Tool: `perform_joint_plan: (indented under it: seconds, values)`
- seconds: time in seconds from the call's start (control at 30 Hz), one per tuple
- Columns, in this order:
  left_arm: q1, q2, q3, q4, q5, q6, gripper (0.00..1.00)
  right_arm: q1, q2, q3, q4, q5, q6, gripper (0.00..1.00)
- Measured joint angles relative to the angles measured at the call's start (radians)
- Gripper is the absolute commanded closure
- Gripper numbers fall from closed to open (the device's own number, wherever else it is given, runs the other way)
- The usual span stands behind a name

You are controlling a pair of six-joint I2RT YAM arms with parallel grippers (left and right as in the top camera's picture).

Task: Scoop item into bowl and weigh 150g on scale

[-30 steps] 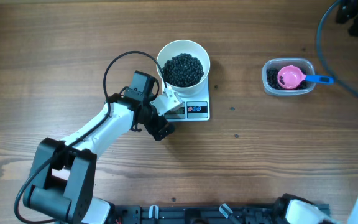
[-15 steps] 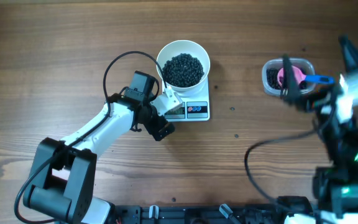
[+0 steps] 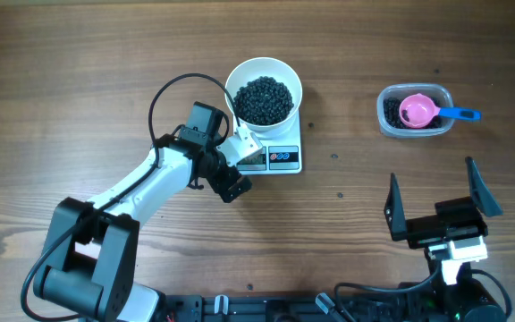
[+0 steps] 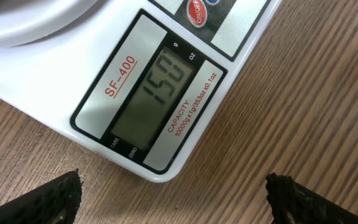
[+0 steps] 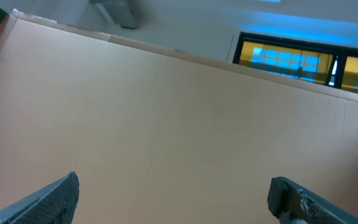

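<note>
Near desk centre, bowl (image 3: pixel 264 62) of item (image 3: pixel 263 98) is sitting on scale (image 3: pixel 284 159); left gripper (image 3: pixel 238 166), jaws apart, is hovering, likely to read display (image 4: pixel 154 93); right gripper (image 3: pixel 433 183) is pulling back from the tub, jaws apart.

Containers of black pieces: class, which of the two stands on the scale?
The round white bowl, full of black pieces, stands on the scale. The clear tub sits apart on the table, holding a pink scoop.

The item (image 3: pixel 264 98) lies in the bowl (image 3: pixel 264 63); the bowl sits on the scale (image 3: pixel 284 157), upper middle; a tub (image 3: pixel 384 113) sits upper right.
</note>
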Motion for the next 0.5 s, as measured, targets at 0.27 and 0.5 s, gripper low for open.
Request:
perform_joint_plan:
  seconds: [0.27, 0.5]
  values:
    - [0.0, 0.0, 0.0, 0.0, 0.0, 0.0, 0.0, 0.008, -0.005, -0.084, -0.18, 0.042, 0.001, 0.0]
    - [0.0, 0.0, 0.0, 0.0, 0.0, 0.0, 0.0, 0.008, -0.008, -0.102, -0.512, 0.081, 0.03, 0.0]
